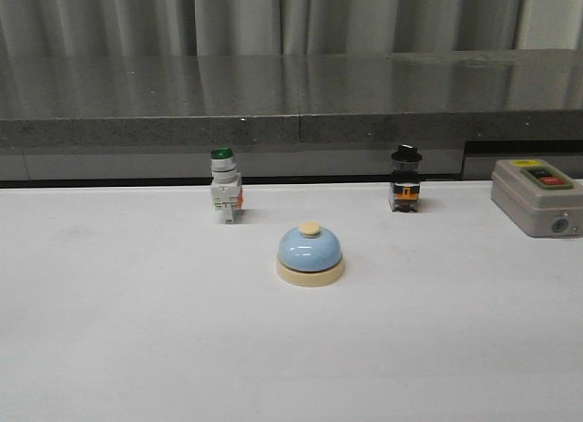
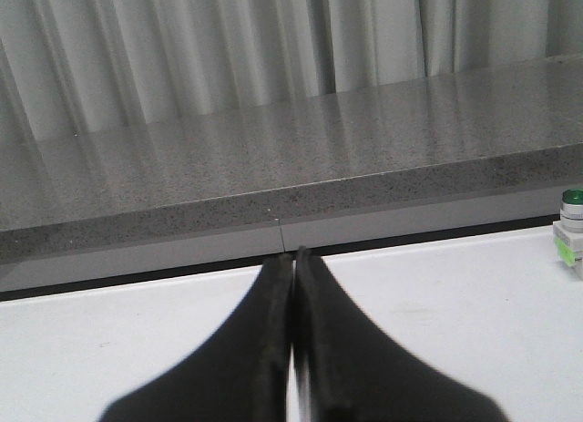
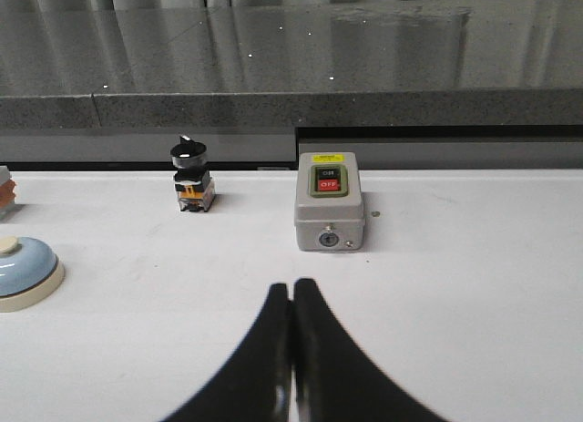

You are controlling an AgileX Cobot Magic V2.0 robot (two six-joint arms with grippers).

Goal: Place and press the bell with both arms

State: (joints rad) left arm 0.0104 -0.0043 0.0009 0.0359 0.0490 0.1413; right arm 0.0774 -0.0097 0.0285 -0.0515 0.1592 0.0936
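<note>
Both the left gripper (image 2: pixel 292 258) and the right gripper (image 3: pixel 291 290) are closed and empty. The bell (image 1: pixel 311 254) sits free at the centre of the front view, so placing and pressing seem already done.

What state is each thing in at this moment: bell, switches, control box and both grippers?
Bell: upright on the table, free of both grippers.
Green switch: upright, behind-left of the bell.
Black switch: upright, behind-right of the bell.
Grey box: lying flat, buttons facing up.
Left gripper: shut, empty.
Right gripper: shut, empty, clear of the bell.
</note>
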